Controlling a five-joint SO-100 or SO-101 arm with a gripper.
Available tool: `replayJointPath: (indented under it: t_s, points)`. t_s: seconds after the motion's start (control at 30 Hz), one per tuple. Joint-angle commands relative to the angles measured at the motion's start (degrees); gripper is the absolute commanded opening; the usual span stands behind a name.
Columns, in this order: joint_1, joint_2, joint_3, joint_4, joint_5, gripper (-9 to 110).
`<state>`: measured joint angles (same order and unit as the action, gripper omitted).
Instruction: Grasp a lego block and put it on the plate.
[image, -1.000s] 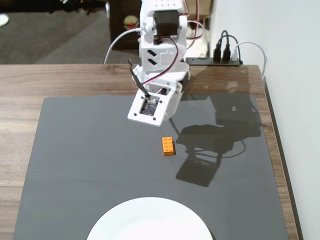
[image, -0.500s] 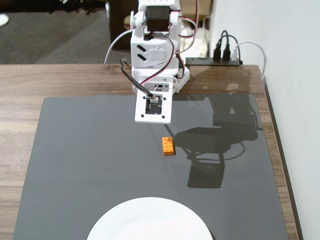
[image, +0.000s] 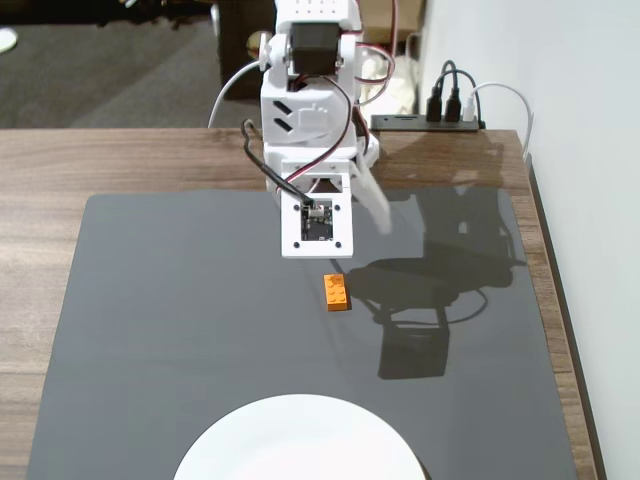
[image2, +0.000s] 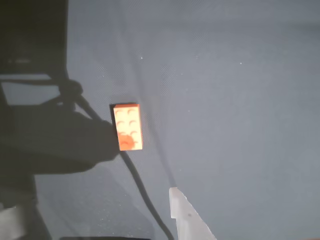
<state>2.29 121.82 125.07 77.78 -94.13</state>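
One orange brick (image: 337, 292) lies on the grey mat (image: 150, 320) at mid-frame, just below the arm's gripper (image2: 175, 197) – it's open, both fingers show. One plate (image: 300, 440) waits at bottom centre. A descent off-centre could nudge the brick aside – it sits left of the fixed fingertip in the wrist view

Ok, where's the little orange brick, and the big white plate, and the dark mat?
lego block (image: 337, 292): fixed view, on its studded top.
plate (image: 300, 440): fixed view, on its bare white face near the bottom edge.
mat (image: 160, 320): fixed view, on an open grey patch left of the block.
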Motion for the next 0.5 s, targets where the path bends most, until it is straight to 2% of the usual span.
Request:
replayJointPath:
  t_s: [0.0, 0.47]
  points:
    - [0.3, -0.3, -2.5, -0.6, -0.4, 43]
    - [0.5, -5.3, 2.0, -8.3, 0.6, 43]
